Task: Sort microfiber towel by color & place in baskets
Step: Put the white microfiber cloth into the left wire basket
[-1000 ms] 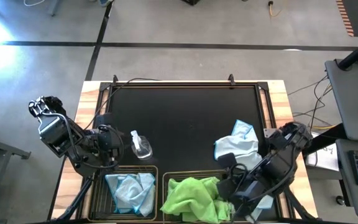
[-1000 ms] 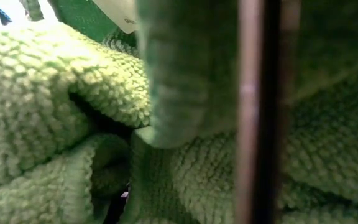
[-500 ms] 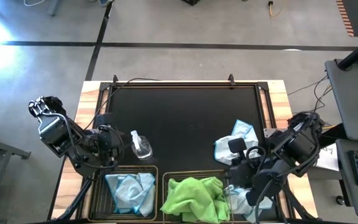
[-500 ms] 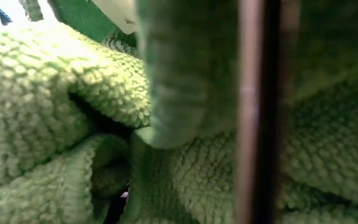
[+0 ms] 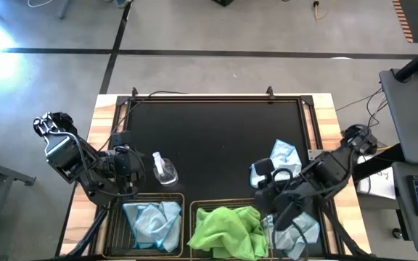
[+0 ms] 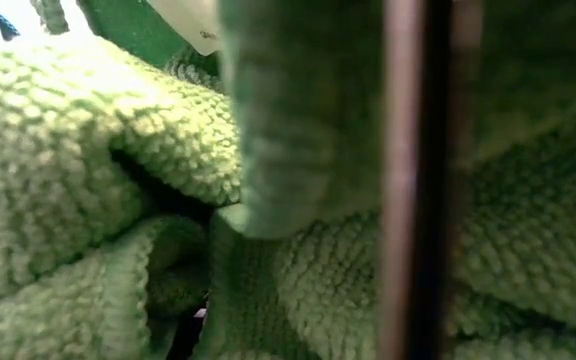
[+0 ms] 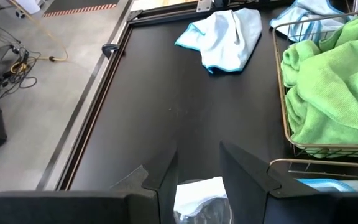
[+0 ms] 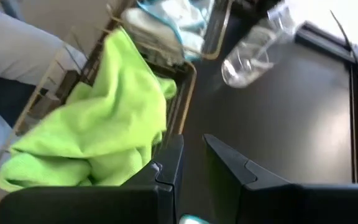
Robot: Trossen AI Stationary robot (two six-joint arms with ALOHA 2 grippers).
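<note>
Lime green microfiber towels lie heaped in the right basket at the near edge. They fill the low view. Light blue towels lie in the left basket. One more blue towel lies on the black mat at the right, and another lies right of the green basket. My right gripper hovers between that mat towel and the green basket, its fingers a narrow gap apart with nothing between them. My left gripper waits open at the left, beside the spray bottle.
The clear spray bottle stands upright on the mat, just beyond the blue basket. The mat's raised frame bounds the far side. The middle of the mat is bare. A basket wire crosses the low view.
My right arm has swung back from above the green basket toward the table's far edge, and its gripper has turned. This has uncovered the blue towel right of that basket. The green towels lie still in their basket.
</note>
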